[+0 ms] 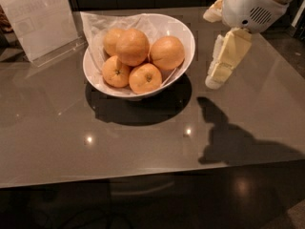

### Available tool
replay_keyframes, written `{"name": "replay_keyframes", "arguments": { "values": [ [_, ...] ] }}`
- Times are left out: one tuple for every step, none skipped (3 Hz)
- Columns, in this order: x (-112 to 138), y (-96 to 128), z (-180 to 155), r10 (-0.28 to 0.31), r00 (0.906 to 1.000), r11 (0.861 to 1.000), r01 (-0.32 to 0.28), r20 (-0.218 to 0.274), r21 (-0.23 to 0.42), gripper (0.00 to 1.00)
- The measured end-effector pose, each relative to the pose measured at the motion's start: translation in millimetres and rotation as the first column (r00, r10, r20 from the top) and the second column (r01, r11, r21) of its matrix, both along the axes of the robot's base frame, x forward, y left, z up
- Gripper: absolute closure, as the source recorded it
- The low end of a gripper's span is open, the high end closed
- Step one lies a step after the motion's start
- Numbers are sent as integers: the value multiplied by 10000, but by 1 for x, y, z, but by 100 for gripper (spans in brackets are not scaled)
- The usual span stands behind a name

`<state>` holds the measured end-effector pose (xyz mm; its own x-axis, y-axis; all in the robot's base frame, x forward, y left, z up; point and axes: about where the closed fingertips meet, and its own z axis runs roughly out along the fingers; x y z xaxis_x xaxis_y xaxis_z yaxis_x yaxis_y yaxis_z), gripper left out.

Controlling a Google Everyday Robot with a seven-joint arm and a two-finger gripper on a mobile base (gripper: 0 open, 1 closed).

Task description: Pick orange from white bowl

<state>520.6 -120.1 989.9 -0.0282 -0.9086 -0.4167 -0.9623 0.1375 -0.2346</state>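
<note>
The white bowl [186, 35], lined with crinkled clear plastic, stands on the grey table and holds several oranges. The orange [132, 46] is the largest and lies on top of the pile, with no stem dimple showing. Two smaller oranges with dark dimples lie at the bowl's front [145, 78] and front left [116, 71]. My gripper [215, 80] hangs to the right of the bowl, pointing down and slightly left, well above the table and apart from the bowl's rim. It holds nothing.
A clear plastic sign stand [40, 23] stands at the back left of the table [143, 142]. The table's front edge runs across the lower part of the view, with dark floor below. The arm's shadow [233, 137] falls on the table at the right.
</note>
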Motion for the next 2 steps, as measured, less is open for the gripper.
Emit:
{"name": "replay_keyframes", "arguments": {
  "values": [
    [18,23,-12,303,9993,9963,-285,-204,808,0],
    [39,58,-27,883,9946,9851,-791,-542,1527,0]
  ]
}}
